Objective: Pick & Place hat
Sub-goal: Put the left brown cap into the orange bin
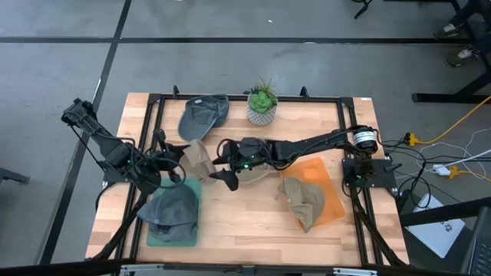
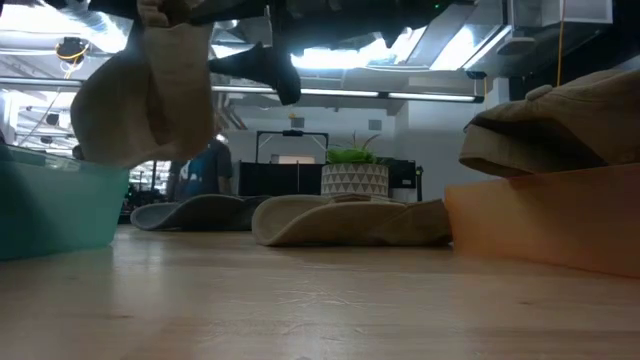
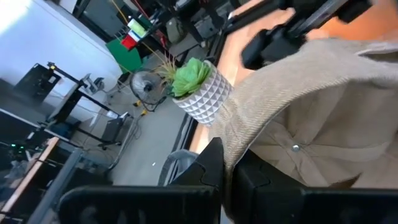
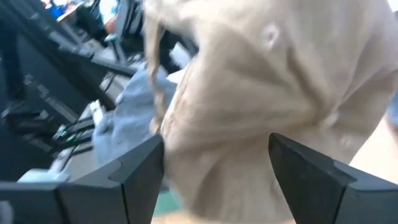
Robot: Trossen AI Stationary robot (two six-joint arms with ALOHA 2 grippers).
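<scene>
Tan hat (image 1: 197, 159) in left claw (image 1: 184, 157) (aloft)

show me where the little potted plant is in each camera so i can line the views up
High view: the potted plant stands at the table's far edge, centre, beside the grey hat.
Low view: plant in the middle distance, behind the tan hat lying on the table.
Left wrist view: plant upper centre, past the tan hat the left claw holds.
Right wrist view: not in it.
Shared landmark: its white patterned pot.
</scene>
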